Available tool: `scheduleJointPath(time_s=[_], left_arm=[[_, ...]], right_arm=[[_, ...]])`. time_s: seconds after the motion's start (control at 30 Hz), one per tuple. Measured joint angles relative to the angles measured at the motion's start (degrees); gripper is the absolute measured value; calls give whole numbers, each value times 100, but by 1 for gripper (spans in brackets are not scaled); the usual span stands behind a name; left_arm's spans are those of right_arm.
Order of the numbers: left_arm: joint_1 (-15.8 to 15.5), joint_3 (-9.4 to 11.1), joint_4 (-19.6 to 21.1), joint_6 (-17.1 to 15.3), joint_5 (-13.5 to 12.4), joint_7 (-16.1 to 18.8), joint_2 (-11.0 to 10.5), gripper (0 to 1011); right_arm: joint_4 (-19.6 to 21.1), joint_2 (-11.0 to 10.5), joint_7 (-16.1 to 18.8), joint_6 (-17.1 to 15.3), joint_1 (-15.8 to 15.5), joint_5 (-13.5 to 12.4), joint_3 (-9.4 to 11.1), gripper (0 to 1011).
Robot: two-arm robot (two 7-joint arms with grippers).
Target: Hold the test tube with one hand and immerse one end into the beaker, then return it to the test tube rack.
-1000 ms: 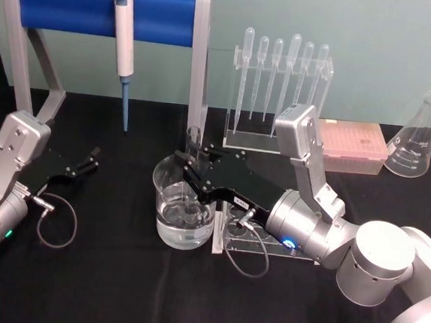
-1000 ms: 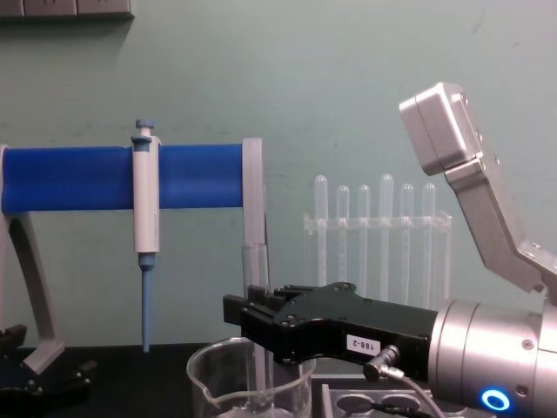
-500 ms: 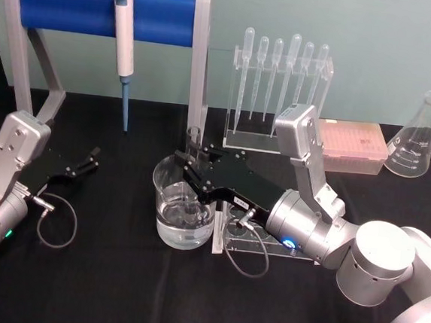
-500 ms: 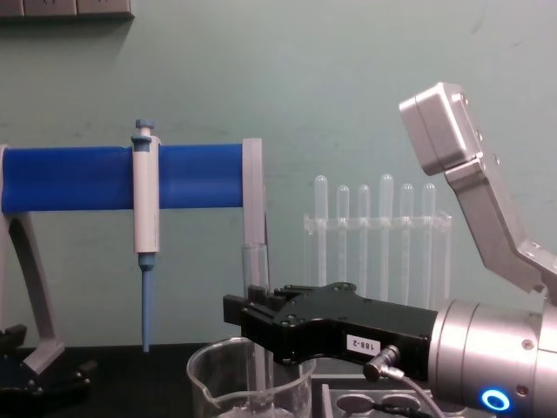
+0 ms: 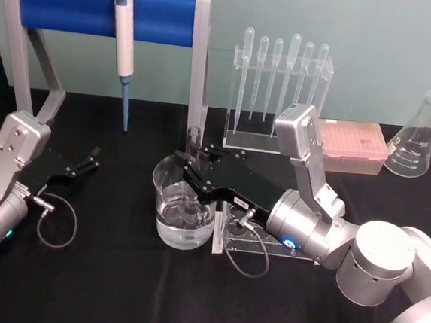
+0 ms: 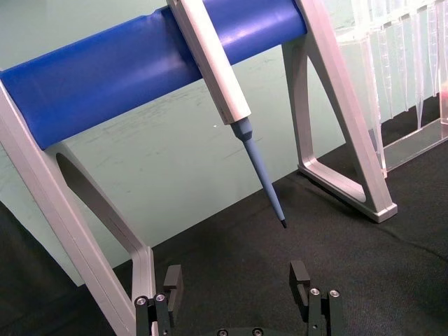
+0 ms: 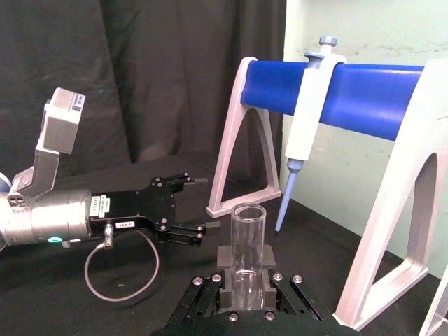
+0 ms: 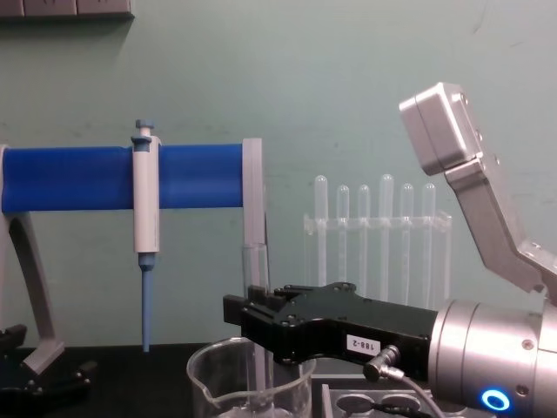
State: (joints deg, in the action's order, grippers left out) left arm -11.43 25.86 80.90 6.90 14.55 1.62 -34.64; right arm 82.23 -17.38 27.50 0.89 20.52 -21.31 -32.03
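Note:
The test tube (image 5: 193, 140) stands upright in my right gripper (image 5: 189, 168), which is shut on its middle. Its lower end goes down inside the beaker (image 5: 183, 217), a wide clear glass partly filled with clear liquid at the table's centre. From the chest view the test tube (image 8: 254, 272) rises above the black right gripper (image 8: 247, 319) and drops into the beaker (image 8: 218, 385). The right wrist view has the test tube (image 7: 247, 241) clamped between the fingers (image 7: 225, 260), open rim up. My left gripper (image 5: 90, 159) rests open at the far left, apart from both; its left gripper fingers (image 6: 303, 278) stand wide apart.
A blue-barred stand (image 5: 78, 7) holds a white-and-blue pipettor (image 5: 123, 40) behind the beaker. A clear rack of pipettes (image 5: 279, 84), a pink tip box (image 5: 353, 143) and a conical flask (image 5: 418, 138) line the back right. A clear acrylic holder (image 5: 248, 241) sits under my right wrist.

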Motion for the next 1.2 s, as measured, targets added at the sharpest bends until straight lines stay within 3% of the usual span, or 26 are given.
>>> scheduleJointPath(time_s=[1.2], left_arm=[[0, 0, 0, 0, 0, 0, 0, 1000]], right_arm=[[0, 0, 0, 0, 0, 0, 0, 225]])
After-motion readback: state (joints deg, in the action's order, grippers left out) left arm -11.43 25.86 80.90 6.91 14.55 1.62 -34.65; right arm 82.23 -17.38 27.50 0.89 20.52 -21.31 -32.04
